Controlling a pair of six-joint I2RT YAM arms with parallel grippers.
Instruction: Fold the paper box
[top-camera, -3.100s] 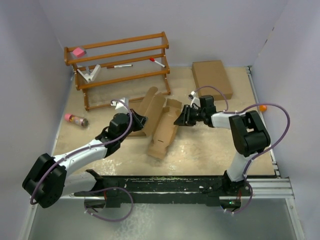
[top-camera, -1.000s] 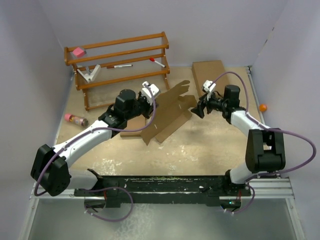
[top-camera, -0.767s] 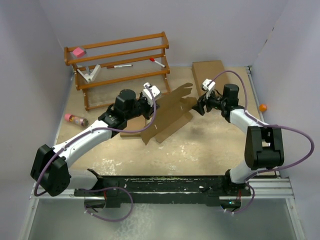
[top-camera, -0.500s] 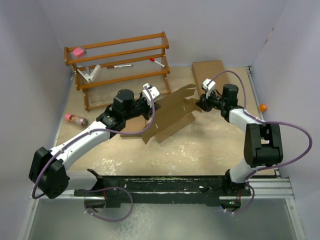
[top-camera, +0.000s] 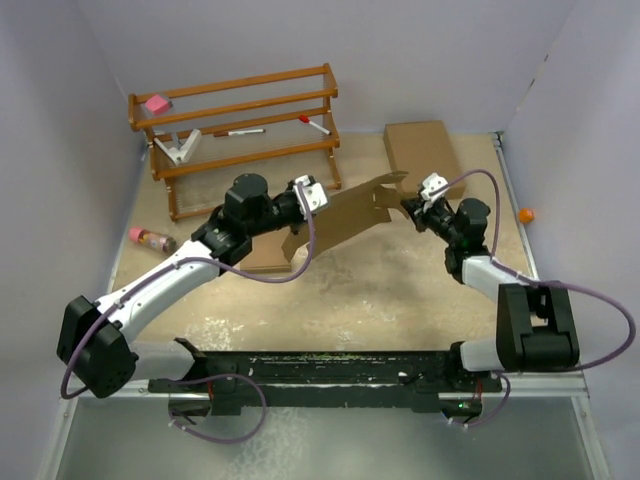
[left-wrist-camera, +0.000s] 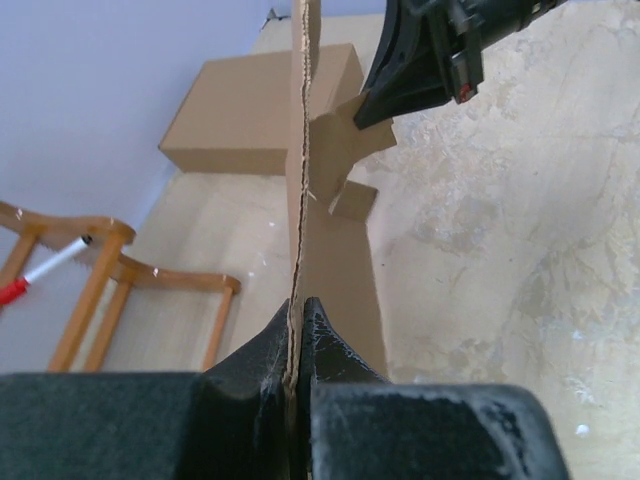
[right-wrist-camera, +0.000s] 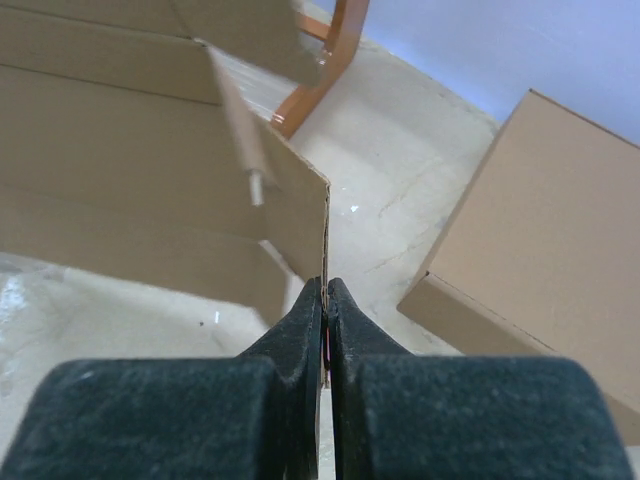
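- The paper box (top-camera: 345, 212) is held up on edge between the two arms, just in front of the wooden rack (top-camera: 235, 83) (a flattened blank).
- Left gripper (top-camera: 303, 198) — pinched tight on its left end.
- Right gripper (top-camera: 410, 206) — clamped on a right-hand flap.

A beige surface (top-camera: 380, 290), mottled with pale patches, is shown. A wooden rack (top-camera: 240, 135) is set at its far left and a flat brown box (top-camera: 424, 155) at its far right. A pink bottle (top-camera: 151, 239) is laid on its side near the left wall. A flat cardboard piece (top-camera: 265, 260) is laid just before the rack. A small orange ball (top-camera: 526, 214) is seen at the right edge.
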